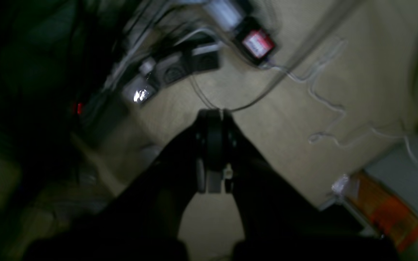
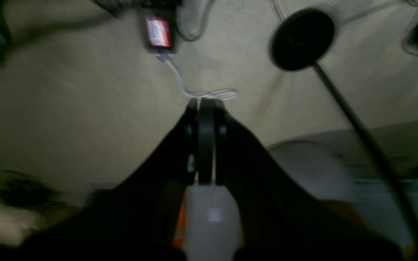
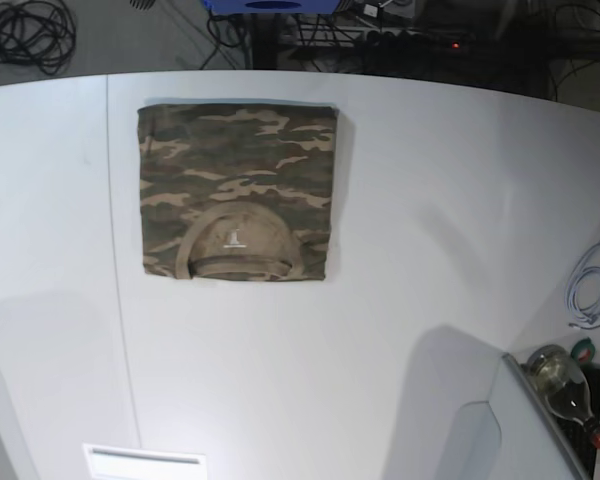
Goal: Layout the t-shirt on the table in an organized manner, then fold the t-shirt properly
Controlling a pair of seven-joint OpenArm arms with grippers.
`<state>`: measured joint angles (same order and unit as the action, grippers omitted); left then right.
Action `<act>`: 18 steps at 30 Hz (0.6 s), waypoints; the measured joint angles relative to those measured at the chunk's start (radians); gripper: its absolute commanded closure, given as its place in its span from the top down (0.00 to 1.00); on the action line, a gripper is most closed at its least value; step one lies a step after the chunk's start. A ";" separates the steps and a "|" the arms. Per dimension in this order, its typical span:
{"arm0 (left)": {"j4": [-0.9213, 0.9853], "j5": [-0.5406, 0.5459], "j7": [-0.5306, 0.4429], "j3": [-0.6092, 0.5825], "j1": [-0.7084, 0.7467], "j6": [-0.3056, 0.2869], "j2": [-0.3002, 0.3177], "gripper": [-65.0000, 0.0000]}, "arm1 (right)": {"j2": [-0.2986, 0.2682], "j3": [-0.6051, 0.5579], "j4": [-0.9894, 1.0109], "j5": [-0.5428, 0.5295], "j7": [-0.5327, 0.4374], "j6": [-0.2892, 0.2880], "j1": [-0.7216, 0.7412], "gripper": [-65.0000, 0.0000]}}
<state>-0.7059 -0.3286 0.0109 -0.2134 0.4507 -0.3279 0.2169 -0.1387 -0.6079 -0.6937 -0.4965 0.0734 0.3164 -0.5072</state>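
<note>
T-shirt (image 3: 238,192) lies folded, neat rectangle, upper left of tabletop (image 3: 430,230), neck patch up. You look finished with folding. Left claw (image 1: 214,112) and right claw (image 2: 206,101) pressed together, empty, off tabletop. Next: just check edges.

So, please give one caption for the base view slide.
Folded camouflage t-shirt lying flat on the white table.
</note>
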 measured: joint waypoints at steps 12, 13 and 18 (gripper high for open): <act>0.703 0.014 -0.554 0.010 -0.274 0.328 -0.171 0.00 | -0.021 -0.296 0.612 0.006 -0.645 0.005 0.225 0.01; 0.701 0.014 -0.538 0.010 -0.277 0.332 -0.188 0.00 | -0.024 -0.304 0.610 0.006 -0.646 0.006 0.251 0.01; 0.684 0.011 -0.291 0.010 -0.294 0.331 -0.217 0.00 | -0.038 -0.341 0.600 0.007 -0.578 0.005 0.267 0.01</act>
<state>-0.0219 -0.3176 -0.2806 -0.2035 0.1562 0.0032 0.0002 -0.1764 -0.9489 -0.0933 -0.4892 -0.5049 0.3210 -0.2398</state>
